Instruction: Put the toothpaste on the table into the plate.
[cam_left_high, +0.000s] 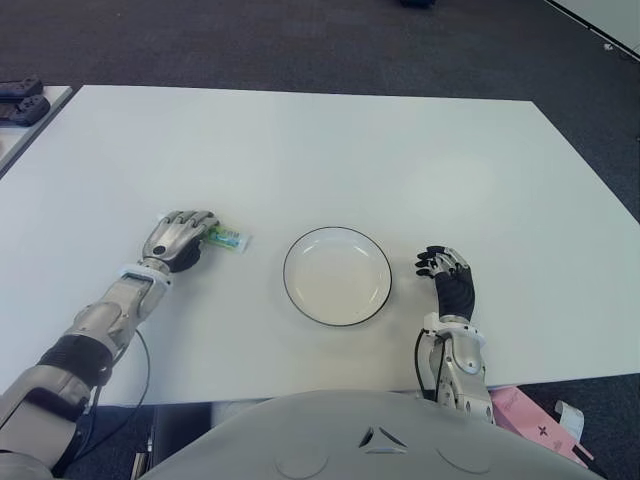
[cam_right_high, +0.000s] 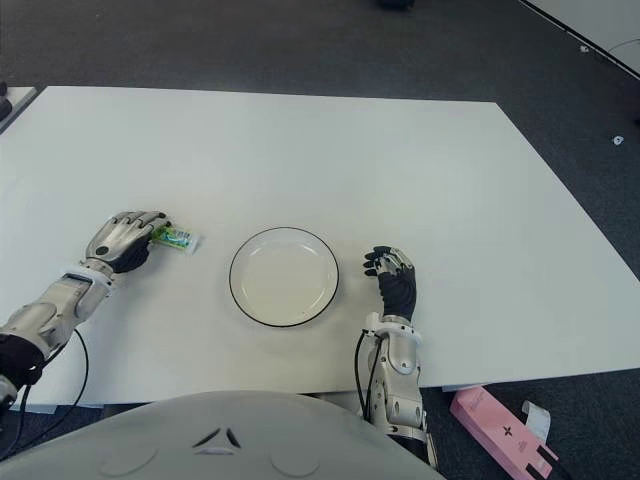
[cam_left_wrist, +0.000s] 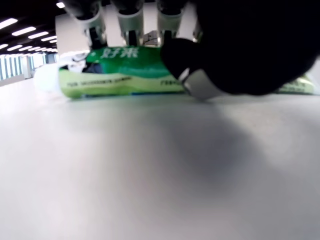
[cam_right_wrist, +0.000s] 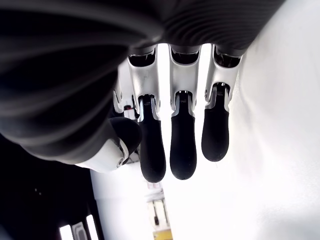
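White worktop: toothpaste left of plate, long axis toward plate; left hand fingers curled over tube; right hand relaxed beside plate.

It looked like an office or lab: a plain white bench stood on dark carpet, under rows of ceiling strip lights.

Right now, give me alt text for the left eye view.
The left hand covers one end of a green toothpaste tube lying on the white table, left of an empty plate. The right hand shows right of the plate, holding nothing.
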